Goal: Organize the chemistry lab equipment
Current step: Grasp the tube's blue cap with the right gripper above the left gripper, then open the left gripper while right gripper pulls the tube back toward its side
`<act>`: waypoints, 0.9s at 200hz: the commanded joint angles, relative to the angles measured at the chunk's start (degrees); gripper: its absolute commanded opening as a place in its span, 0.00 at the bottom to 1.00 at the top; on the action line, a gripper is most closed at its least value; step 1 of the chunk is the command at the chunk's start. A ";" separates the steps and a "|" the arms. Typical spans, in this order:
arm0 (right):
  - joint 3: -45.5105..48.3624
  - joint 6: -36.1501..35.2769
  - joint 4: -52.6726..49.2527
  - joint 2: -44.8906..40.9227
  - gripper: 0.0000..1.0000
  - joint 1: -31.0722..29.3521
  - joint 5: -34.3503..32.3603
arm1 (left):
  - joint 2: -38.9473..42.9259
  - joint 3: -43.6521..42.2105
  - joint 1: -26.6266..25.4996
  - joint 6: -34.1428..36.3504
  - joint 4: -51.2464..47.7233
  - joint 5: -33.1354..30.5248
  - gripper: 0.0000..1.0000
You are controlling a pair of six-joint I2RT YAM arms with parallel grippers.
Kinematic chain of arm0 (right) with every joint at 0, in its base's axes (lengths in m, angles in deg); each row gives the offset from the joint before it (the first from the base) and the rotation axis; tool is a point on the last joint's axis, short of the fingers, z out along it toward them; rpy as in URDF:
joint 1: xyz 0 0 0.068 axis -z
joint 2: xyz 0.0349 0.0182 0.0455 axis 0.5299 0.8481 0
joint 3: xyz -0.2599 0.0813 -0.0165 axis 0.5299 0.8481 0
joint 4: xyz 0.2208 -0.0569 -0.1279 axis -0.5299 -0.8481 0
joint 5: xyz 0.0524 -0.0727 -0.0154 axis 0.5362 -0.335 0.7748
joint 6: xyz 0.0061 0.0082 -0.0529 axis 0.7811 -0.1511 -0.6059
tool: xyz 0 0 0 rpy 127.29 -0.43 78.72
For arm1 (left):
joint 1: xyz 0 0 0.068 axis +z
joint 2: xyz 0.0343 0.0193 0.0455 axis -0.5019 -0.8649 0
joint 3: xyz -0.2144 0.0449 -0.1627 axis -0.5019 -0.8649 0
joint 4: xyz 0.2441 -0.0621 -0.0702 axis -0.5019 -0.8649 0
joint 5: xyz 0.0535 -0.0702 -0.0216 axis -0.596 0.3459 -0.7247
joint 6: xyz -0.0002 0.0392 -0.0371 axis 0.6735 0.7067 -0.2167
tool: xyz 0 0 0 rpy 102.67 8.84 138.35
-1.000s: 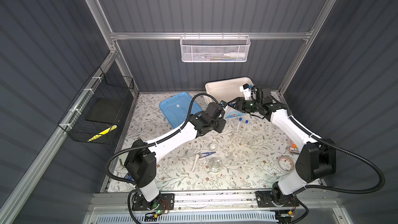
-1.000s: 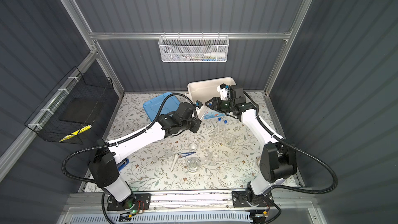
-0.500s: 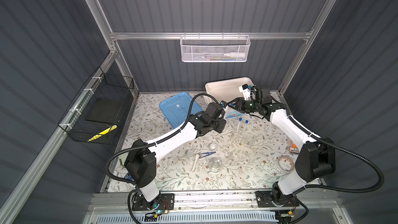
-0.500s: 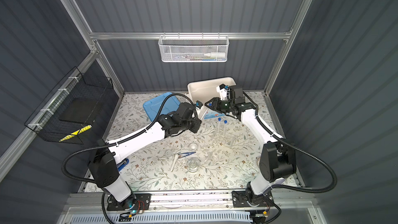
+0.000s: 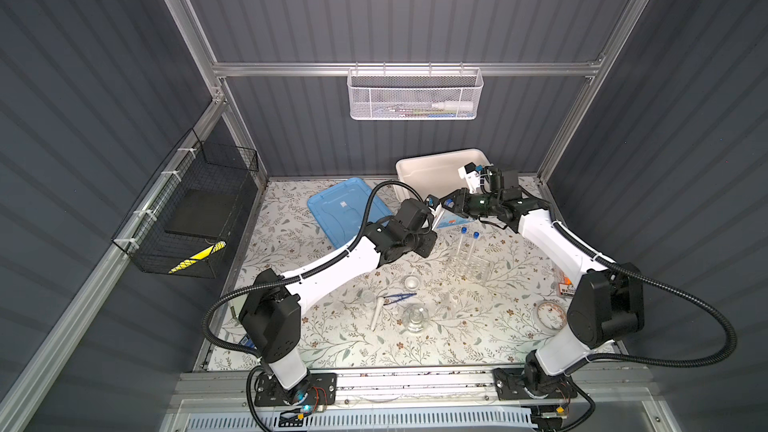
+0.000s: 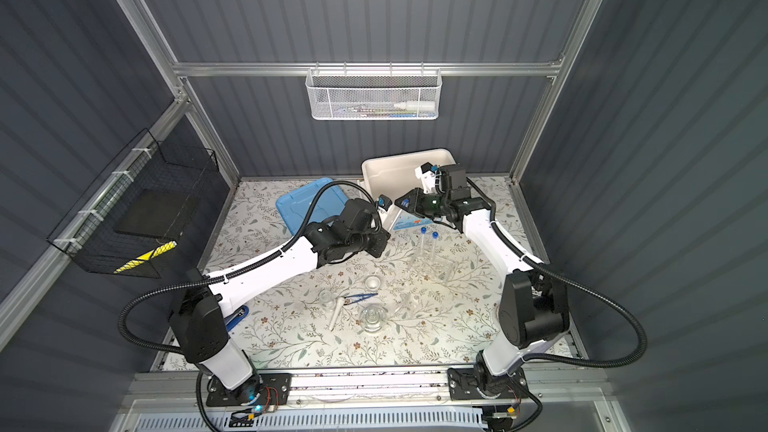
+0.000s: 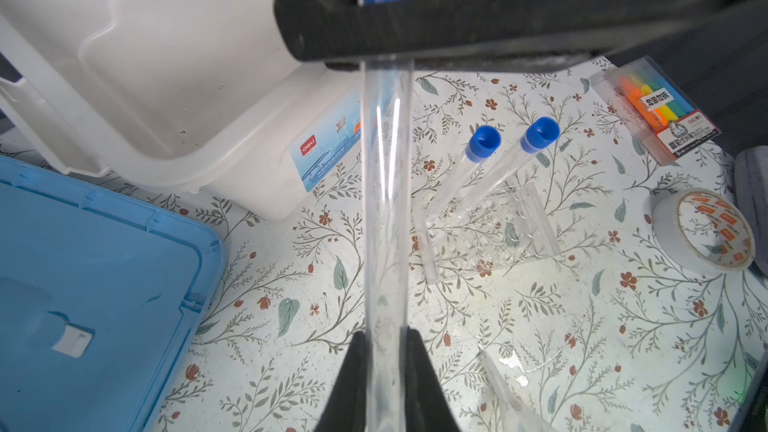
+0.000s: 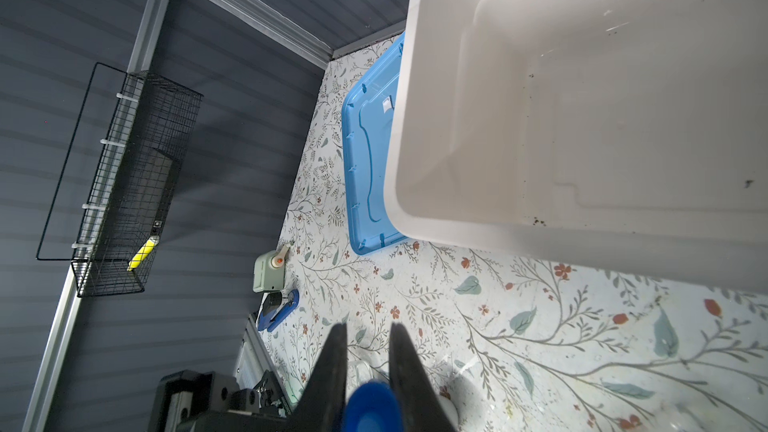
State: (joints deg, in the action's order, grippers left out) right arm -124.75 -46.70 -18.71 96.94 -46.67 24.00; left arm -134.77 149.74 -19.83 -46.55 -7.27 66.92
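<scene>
Two racked tubes (image 5: 463,229) stand in one tube rack (image 5: 473,272), right of centre in both top views. Left gripper (image 7: 385,332) pinches one held tube (image 7: 384,201); right gripper (image 8: 368,328) clamps its blue cap (image 8: 370,407).

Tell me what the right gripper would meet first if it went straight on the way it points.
The test tube: its blue cap sits between the jaws of the right gripper. Beyond that, likely the floral table, though depth is unclear.
</scene>
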 commanded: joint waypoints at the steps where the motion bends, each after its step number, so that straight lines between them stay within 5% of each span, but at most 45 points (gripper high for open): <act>1: 0.20 -0.80 0.70 -1.44 0.17 -0.35 0.17 | 1.54 -0.22 -0.31 0.98 0.36 0.27 0.17; 31: 0.66 -0.23 1.13 -2.21 0.16 -0.35 -0.59 | 1.89 -0.22 -0.31 0.62 0.42 -0.65 0.32; 91: 2.34 1.06 3.79 -5.87 0.17 -0.35 -3.13 | 6.94 -7.11 -0.27 0.03 4.25 -6.10 0.99; 180: 3.03 -6.31 -3.16 -22.08 0.19 -0.36 -18.30 | 13.42 -15.05 2.12 -2.74 6.83 -19.44 1.00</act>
State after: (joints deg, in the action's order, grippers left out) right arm -121.95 -48.80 -18.53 80.50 -46.85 12.94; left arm -123.86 136.86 -19.21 -47.45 -2.02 51.64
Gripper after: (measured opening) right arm 0.187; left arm 0.997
